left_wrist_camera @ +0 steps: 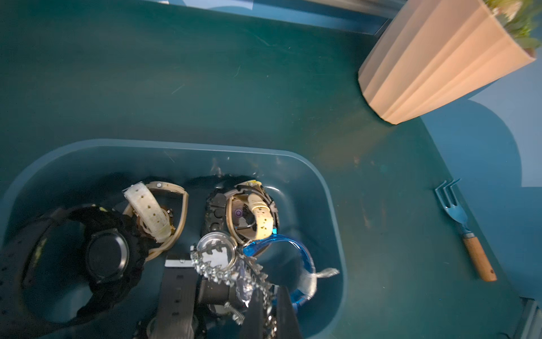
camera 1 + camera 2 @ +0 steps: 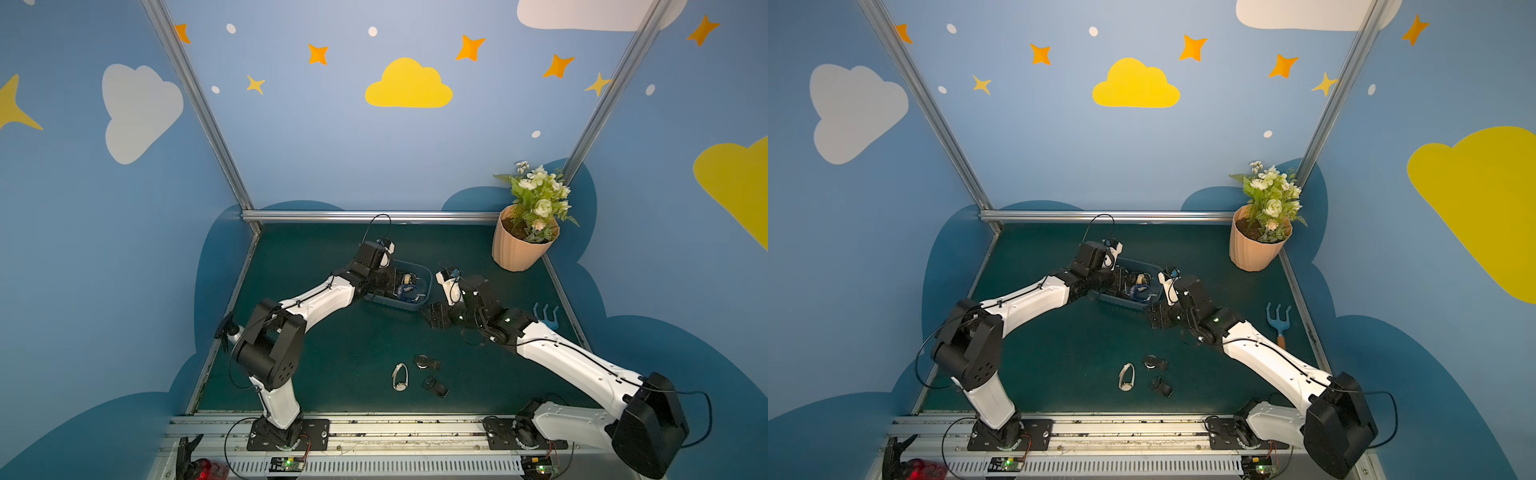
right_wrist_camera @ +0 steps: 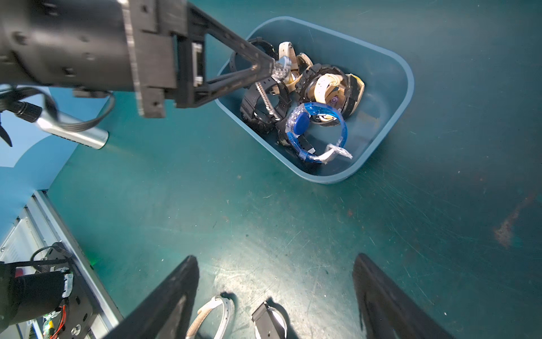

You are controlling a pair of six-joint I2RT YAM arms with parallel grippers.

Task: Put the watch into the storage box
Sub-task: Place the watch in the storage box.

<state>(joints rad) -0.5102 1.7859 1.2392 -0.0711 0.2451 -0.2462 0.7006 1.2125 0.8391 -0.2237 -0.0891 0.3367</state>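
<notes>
- over the storage box (image 1: 176, 161), on your left side: what has the left gripper (image 3: 274, 69) got?
- its fingers are pinched tight on the link bracelet of the silver watch (image 1: 217, 255). the round face sits just past the tips, and a loose run of links trails down toward the pile (image 3: 316, 88) of watches in the box.
- so which way does it lie from the fingers?
- straight off the tips and below them, inside the walls, not over the rim. i judge you only need to part the fingers and it falls straight down. whether the links touch the pile, i can't tell.
- any risk?
- the links could catch on a finger, so open first, then lift away slowly.
- and further right?
- three more lie on the table (image 2: 332, 353) near your base rail: the white-strap watch (image 2: 400, 377), long axis running front to back, with two black watches (image 2: 427, 362) just to its right.
- which arm for those?
- the right gripper (image 3: 275, 256). it hovers beside the box with its fingers spread wide and nothing between them, and it looks nearer to them.
</notes>
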